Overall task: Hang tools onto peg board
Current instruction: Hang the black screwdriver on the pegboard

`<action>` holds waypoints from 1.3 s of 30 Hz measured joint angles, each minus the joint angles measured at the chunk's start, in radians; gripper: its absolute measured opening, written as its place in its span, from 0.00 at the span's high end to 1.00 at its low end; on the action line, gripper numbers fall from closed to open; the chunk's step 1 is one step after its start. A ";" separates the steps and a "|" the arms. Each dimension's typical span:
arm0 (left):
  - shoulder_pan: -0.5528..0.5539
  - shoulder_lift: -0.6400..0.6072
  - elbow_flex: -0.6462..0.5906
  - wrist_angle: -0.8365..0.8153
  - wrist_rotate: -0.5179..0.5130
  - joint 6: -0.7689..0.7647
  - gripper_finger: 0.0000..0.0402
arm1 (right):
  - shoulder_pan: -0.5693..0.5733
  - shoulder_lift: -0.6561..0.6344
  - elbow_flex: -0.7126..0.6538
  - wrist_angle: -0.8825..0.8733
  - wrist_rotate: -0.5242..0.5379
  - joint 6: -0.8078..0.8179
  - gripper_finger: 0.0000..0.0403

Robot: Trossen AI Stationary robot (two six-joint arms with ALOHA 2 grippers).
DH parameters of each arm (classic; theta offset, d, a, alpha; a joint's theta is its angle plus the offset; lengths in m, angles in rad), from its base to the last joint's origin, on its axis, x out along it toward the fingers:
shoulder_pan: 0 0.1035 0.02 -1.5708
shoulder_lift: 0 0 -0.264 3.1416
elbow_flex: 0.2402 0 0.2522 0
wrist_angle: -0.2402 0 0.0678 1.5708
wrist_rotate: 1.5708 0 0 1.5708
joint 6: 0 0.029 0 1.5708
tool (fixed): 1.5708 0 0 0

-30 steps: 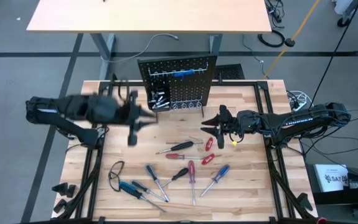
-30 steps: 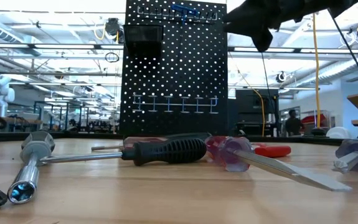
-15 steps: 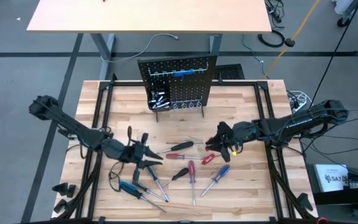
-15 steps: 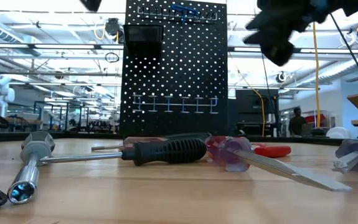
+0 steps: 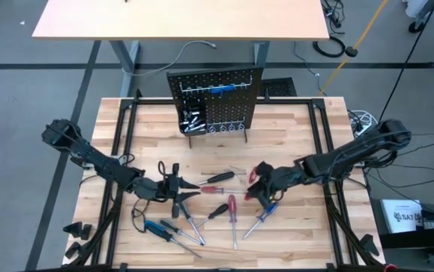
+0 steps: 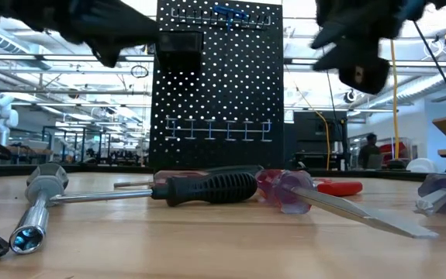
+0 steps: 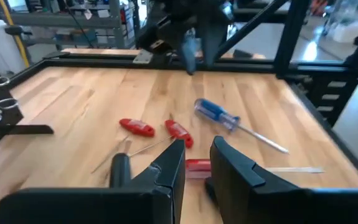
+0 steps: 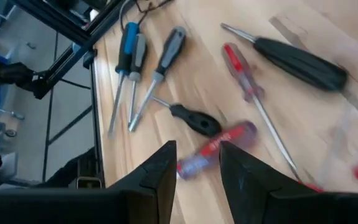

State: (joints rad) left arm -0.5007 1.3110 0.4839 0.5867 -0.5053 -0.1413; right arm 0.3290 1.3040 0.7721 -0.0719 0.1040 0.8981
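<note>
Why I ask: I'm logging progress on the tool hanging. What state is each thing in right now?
peg board: upright, a blue item on its top hooks.
bin: attached to the board, silvery pieces inside.
screwdrivers: lying flat on the table, not hung.
left gripper: fingers open, empty, low over the table.
right gripper: fingers open, empty, above the blue-handled screwdriver.

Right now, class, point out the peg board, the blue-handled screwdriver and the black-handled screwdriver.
peg board [image 5: 228,102], high view, perforated panel.
blue-handled screwdriver [image 7: 215,114], left wrist view, handle.
black-handled screwdriver [image 6: 211,187], low view, ribbed handle.
</note>
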 joint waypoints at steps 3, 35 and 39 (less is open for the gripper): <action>0.013 0.014 0.000 0.029 0.001 0.023 0.81 | -0.010 0.078 0.083 -0.016 -0.001 -0.047 0.72; -0.011 -0.176 0.000 -0.263 -0.052 0.047 0.81 | -0.091 0.380 0.326 -0.122 -0.001 -0.433 0.72; 0.039 -0.223 0.000 -0.241 -0.104 0.127 0.81 | -0.090 0.407 0.325 -0.135 -0.002 -0.456 0.72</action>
State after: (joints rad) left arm -0.4618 1.0877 0.4843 0.3459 -0.6096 -0.0141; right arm 0.2394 1.7114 1.0973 -0.2066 0.1021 0.4420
